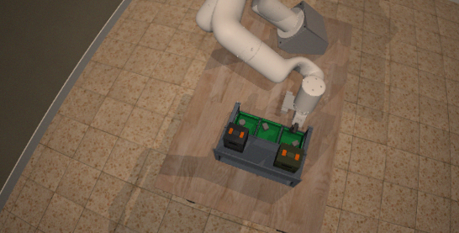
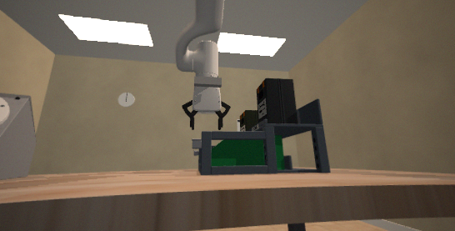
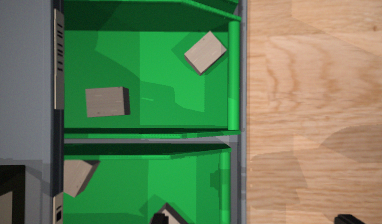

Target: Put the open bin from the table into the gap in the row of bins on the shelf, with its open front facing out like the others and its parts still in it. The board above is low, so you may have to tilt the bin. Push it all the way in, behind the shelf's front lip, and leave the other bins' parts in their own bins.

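Observation:
Three green bins stand side by side in the grey shelf (image 1: 261, 152): left (image 1: 245, 119), middle (image 1: 266, 127) and right (image 1: 290, 135). I see no gap in the row and no bin on the table. In the wrist view one bin (image 3: 148, 65) holds two tan blocks (image 3: 206, 52) (image 3: 107, 101). The bin beside it (image 3: 148, 185) holds a block (image 3: 78, 175) half under the top board. Both bins' front edges lie just behind the shelf's grey front lip (image 3: 243, 100). My gripper (image 1: 295, 126) (image 2: 205, 122) is open and empty. It hangs just above the shelf's front edge, at the right-hand bin, with its fingertips at the bottom of the wrist view (image 3: 253, 218).
Two dark boxes with orange marks (image 1: 235, 137) (image 1: 289, 157) sit on the shelf's low top board. The arm's grey base block (image 1: 304, 29) stands behind the shelf. Bare wooden table (image 3: 318, 110) lies in front of the bins.

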Controlling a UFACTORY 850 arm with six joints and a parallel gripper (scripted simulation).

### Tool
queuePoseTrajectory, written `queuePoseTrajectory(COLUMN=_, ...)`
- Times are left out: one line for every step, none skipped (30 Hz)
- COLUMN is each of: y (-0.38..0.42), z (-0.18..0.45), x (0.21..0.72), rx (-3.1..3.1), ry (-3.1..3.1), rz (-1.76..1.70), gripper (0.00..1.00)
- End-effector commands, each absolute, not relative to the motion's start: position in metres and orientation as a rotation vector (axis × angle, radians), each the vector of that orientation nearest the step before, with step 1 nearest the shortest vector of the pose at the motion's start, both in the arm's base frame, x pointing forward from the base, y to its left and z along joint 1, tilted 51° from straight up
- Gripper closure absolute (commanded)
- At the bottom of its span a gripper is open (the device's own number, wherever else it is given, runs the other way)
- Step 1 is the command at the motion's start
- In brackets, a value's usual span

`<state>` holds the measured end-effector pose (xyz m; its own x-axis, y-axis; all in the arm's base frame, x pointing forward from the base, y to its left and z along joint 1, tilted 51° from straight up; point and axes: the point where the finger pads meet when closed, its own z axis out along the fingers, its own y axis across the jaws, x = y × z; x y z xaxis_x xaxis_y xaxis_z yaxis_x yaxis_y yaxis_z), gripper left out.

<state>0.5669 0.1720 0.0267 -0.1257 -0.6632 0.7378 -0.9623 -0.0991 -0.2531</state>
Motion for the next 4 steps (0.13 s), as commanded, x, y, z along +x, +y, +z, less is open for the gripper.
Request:
queuePoseTrajectory(y=0.1729, z=0.0273, x=0.5672, rx=1.775, ry=-1.804, rz=1.087, gripper=0.00)
queuePoseTrajectory(y=0.1729, z=0.0273, x=0.5672, rx=1.775, ry=-1.804, rz=1.087, gripper=0.00)
queuePoseTrajectory(y=0.1729, z=0.0273, x=0.5672, rx=1.775, ry=-1.804, rz=1.087, gripper=0.00)
queuePoseTrajectory(y=0.1729, z=0.0273, x=0.5672, rx=1.775, ry=-1.804, rz=1.087, gripper=0.00)
